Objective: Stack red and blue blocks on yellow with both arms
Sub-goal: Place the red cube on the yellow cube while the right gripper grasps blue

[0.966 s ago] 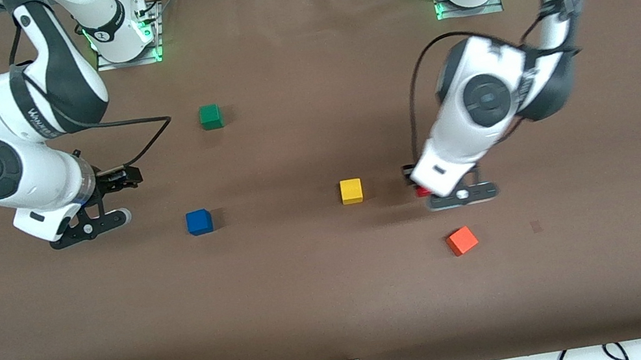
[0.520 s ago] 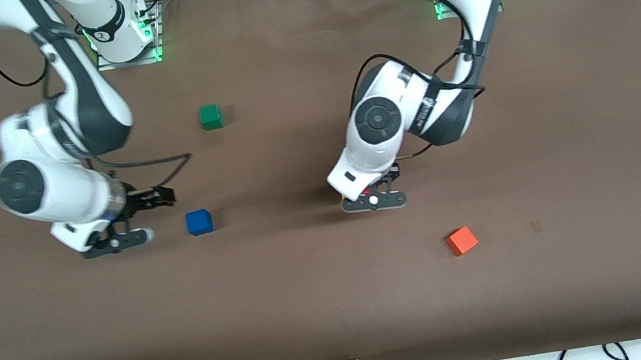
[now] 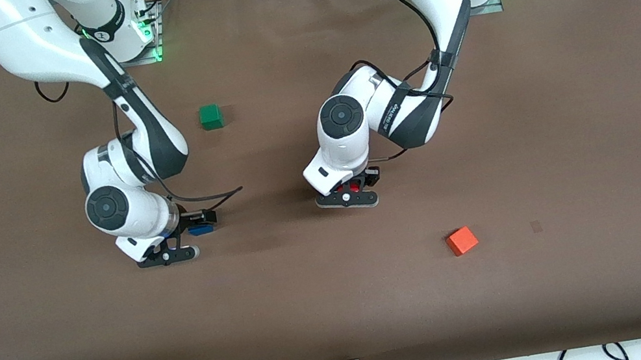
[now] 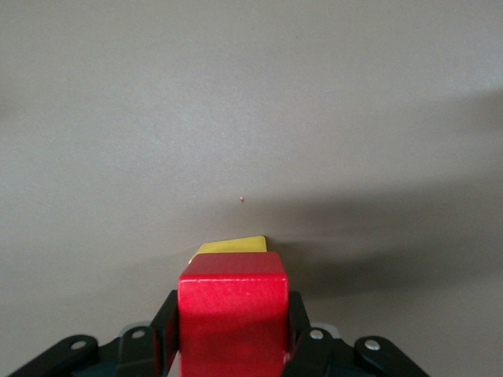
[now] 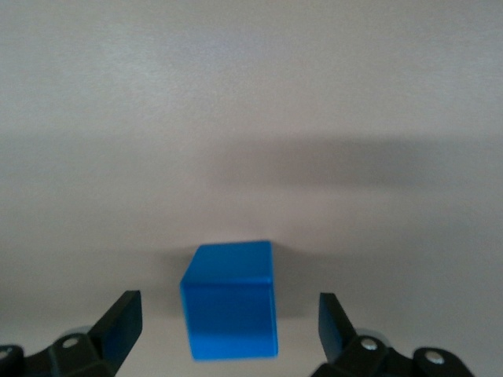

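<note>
My left gripper (image 3: 352,189) is shut on the deep red block (image 3: 354,186) and holds it over the yellow cube, which the hand hides in the front view. In the left wrist view the red block (image 4: 232,314) sits between the fingers (image 4: 165,318), and a strip of the yellow cube (image 4: 230,246) shows just past its top edge. I cannot tell whether they touch. My right gripper (image 3: 194,230) is open above the blue block (image 3: 201,230). In the right wrist view the blue block (image 5: 230,300) stands on the table between the spread fingers (image 5: 124,312), untouched.
A green cube (image 3: 210,117) stands farther from the front camera, between the two arms' bases. An orange-red cube (image 3: 462,241) lies nearer the front camera, toward the left arm's end. The brown table (image 3: 343,308) stretches wide around them.
My left gripper carried the red block toward the right arm's end, to over the yellow cube, which it now hides. My right gripper moved to the blue block and is now just above it.
</note>
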`<state>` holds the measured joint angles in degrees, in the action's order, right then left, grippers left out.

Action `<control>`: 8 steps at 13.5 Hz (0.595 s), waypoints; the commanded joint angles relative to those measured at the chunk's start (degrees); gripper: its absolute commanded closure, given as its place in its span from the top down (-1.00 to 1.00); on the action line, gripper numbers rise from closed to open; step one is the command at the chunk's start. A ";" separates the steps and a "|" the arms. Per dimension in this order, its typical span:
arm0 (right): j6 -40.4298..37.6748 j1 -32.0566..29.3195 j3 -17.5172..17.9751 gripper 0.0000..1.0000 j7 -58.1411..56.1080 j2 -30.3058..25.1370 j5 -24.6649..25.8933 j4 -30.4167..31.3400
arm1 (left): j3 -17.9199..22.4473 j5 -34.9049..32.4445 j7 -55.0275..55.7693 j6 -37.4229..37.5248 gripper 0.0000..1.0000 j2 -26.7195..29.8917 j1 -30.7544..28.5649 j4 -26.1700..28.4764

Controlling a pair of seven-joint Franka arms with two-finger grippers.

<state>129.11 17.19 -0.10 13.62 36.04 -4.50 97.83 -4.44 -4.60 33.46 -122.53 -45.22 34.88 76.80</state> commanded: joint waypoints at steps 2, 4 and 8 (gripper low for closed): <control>1.14 -0.05 0.19 0.77 0.88 2.11 -1.56 -0.80 | 0.49 -1.64 4.07 0.36 -0.90 -0.13 0.19 -0.16; 0.53 0.21 0.19 0.49 0.97 2.11 -1.65 -0.62 | 0.49 -1.73 4.51 0.36 -0.90 -0.04 0.36 0.20; -2.63 0.39 1.41 0.01 2.97 1.41 -1.65 -0.44 | 0.31 -1.73 5.04 0.36 -0.89 0.31 0.36 1.34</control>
<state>128.68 17.43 0.23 14.46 38.05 -5.37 97.68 -4.16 -4.60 37.02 -122.47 -45.55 34.91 77.06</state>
